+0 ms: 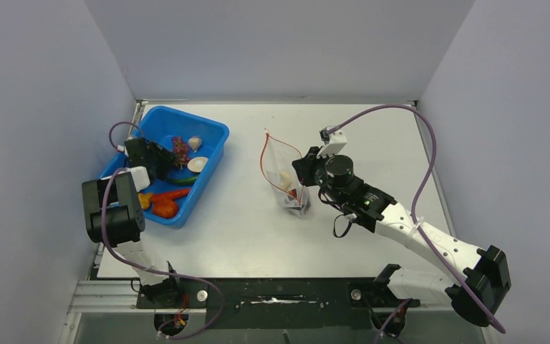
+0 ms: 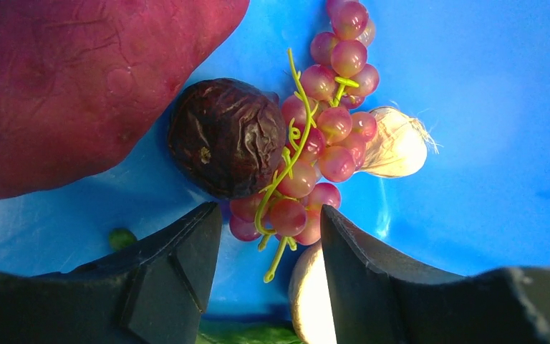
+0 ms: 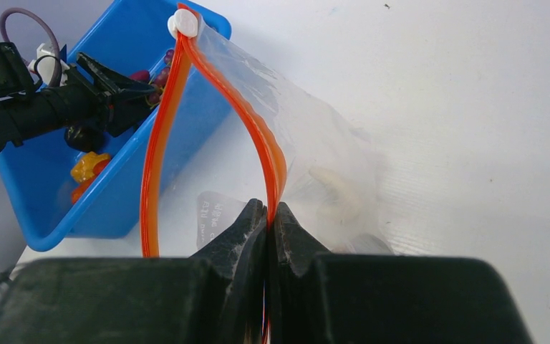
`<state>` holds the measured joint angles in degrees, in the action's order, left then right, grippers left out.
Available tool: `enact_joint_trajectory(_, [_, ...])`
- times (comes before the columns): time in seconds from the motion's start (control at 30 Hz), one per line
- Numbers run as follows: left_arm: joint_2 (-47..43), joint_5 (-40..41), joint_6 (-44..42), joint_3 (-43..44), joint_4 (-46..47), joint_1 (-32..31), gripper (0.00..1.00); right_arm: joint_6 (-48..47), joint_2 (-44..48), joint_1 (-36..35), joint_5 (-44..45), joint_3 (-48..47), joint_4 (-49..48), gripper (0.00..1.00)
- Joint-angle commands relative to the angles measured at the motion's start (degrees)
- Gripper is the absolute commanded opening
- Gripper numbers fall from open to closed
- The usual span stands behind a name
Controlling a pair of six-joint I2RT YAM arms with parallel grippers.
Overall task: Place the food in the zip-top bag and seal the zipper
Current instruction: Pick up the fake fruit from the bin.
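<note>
left gripper (image 2: 271, 271) hangs in the blue bin (image 2: 487, 86), jaws apart, the lower tip of the grape bunch (image 2: 322, 143) between them but not pinched. for a good pick i'd sink lower and close on the bunch's body, clear of the dark wrinkled piece (image 2: 225, 136) touching it. right gripper (image 3: 267, 215) is clamped on the zipper (image 3: 258, 136), holding the zip-top bag (image 1: 284, 179) agape near the middle of the worktop (image 1: 372, 129). the bin sits at its far left corner.
</note>
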<state>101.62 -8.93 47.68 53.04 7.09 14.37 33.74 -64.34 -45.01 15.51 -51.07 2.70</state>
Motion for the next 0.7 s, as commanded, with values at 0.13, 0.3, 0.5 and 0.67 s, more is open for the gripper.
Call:
enact_joint_trajectory(0.13, [3.49,-3.54,2.38,1.15,8.26,-0.15,0.50,0.92,0.72,0.12,1.05,-1.56,-4.02,0.00])
enact_joint_trajectory(0.3, [4.25,-3.79,2.82,0.84,8.46,-0.58,0.43,0.55,0.38,0.10,0.87,-2.55,-3.65,0.00])
enact_joint_trajectory(0.5, [2.49,-2.28,1.83,0.41,8.46,-0.48,0.33,0.50,0.33,0.10,0.62,-2.63,-3.75,0.00])
enact_joint_trajectory(0.67, [1.20,-2.00,1.21,0.06,8.05,-0.51,0.29,0.69,0.73,0.10,0.55,-2.24,-3.75,0.00])
